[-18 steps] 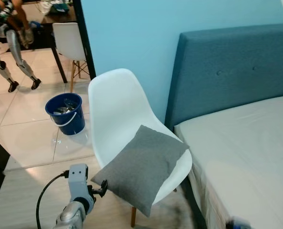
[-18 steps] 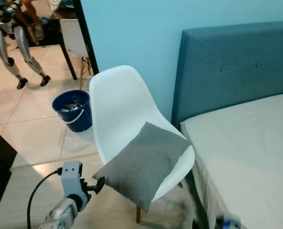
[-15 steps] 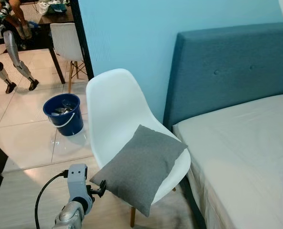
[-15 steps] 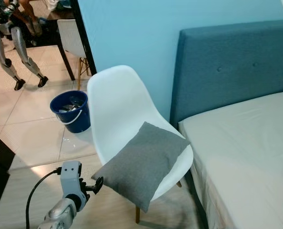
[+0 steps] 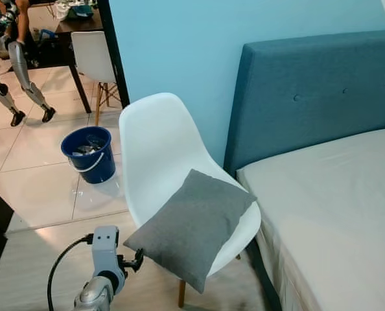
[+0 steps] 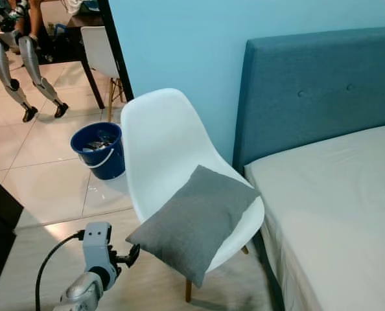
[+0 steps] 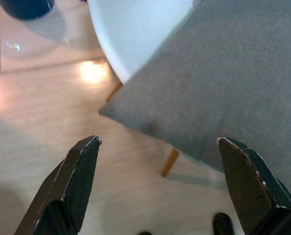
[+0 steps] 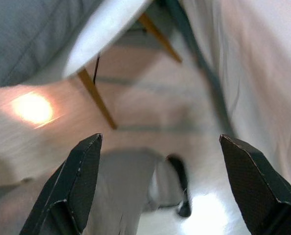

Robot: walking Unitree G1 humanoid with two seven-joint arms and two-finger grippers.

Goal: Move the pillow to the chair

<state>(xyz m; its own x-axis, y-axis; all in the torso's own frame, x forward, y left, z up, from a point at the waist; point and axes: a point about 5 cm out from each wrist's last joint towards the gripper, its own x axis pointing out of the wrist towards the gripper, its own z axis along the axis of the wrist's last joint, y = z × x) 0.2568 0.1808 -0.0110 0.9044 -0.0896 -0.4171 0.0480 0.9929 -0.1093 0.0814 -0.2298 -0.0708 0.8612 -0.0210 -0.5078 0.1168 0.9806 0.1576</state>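
One pillow, grey, lies tilted on the white chair, its lower corner hanging over the seat's front edge toward seven o'clock. My left gripper sits just off that corner, fingers spread wide and empty; my right gripper is likewise wide apart with nothing in it, down by the chair legs. I judge the placing done; next I would only draw the arms clear. Pale floor underfoot, bed at three o'clock, blue bucket at eleven.
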